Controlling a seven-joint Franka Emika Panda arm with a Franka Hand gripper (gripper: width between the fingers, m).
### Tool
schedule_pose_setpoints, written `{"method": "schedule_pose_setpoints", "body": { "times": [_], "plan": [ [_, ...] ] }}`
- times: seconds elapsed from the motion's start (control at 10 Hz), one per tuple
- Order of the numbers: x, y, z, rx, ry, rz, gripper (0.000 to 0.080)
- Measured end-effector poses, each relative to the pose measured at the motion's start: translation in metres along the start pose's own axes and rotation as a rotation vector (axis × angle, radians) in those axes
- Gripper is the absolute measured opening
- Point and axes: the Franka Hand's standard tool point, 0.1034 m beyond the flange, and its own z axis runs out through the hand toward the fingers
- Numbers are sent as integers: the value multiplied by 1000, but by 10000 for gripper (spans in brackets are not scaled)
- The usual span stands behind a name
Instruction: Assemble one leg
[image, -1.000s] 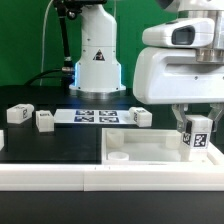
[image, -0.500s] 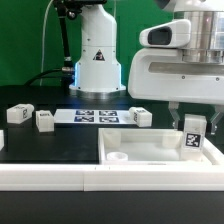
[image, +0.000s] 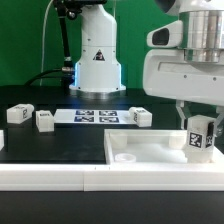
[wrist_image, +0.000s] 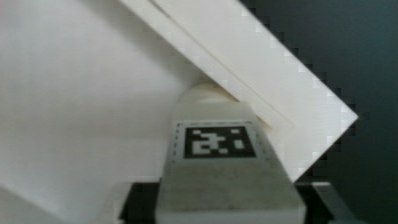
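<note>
My gripper (image: 199, 122) is shut on a leg (image: 199, 134), a small white post with a black-and-white tag, held upright over the right end of the large white panel (image: 150, 147). In the wrist view the leg (wrist_image: 221, 165) fills the space between my two dark fingers (wrist_image: 143, 200), its far tip by the panel's (wrist_image: 89, 90) corner edge. I cannot tell whether the tip touches the panel. Four more legs (image: 17, 114) (image: 44, 120) (image: 139, 117) lie on the black table.
The marker board (image: 95, 117) lies flat between the loose legs. The robot's white base (image: 97, 60) stands behind it. A white rail (image: 50, 176) runs along the front edge of the table.
My gripper has shifted toward the exterior view's right with the leg and sits at the same height over the panel's right end.
</note>
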Motion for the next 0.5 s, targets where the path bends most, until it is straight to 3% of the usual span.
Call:
{"method": "schedule_pose_setpoints", "body": {
  "times": [0.4, 0.5],
  "plan": [
    [1, 0, 0, 3, -11, 125, 291],
    [1, 0, 0, 5, -10, 89, 443]
  ]
}}
